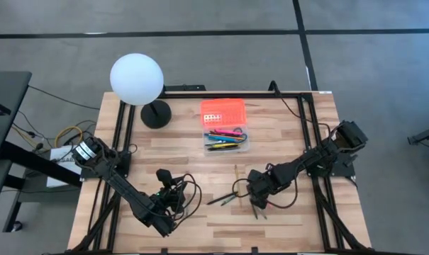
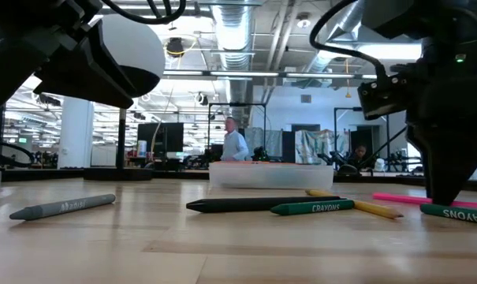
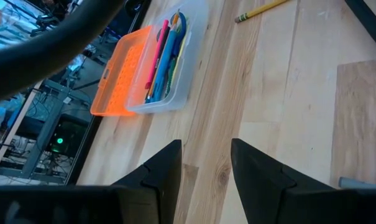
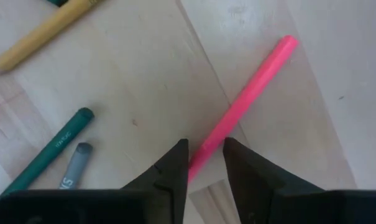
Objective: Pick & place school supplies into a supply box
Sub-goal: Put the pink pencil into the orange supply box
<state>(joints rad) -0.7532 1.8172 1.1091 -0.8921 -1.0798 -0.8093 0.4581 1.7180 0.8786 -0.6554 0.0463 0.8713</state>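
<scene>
left arm: parked above the counter (image 1: 285, 219), left gripper (image 3: 204, 163) pointing at the supply box (image 3: 147, 68). Its fingers (image 3: 160, 171) are apart with only bare wood between them, so nothing held.

supply box: well ahead of the left fingers, orange lid flipped flat beside the clear base, a bunch of pens and markers already lying inside.

loose stuff: yellow pencil (image 4: 45, 31), green crayon (image 4: 48, 149) and grey crayon (image 4: 76, 165) lie off to one side of the right fingers. A black marker (image 2: 250, 204) is out there too.

right arm: right gripper (image 4: 205, 163) is down over the pink marker (image 4: 243, 102). The marker runs straight through the gap, one finger on each side. Fingers look nearly closed on it, but I honestly can't tell if they're pinching it yet.

doing it well: I'd squeeze square across the barrel, lift straight up, and keep clear of the crayons.

hard to see: the marker's near end is hidden under the right fingers. In the overhead shot the arm covers the contact completely.
</scene>
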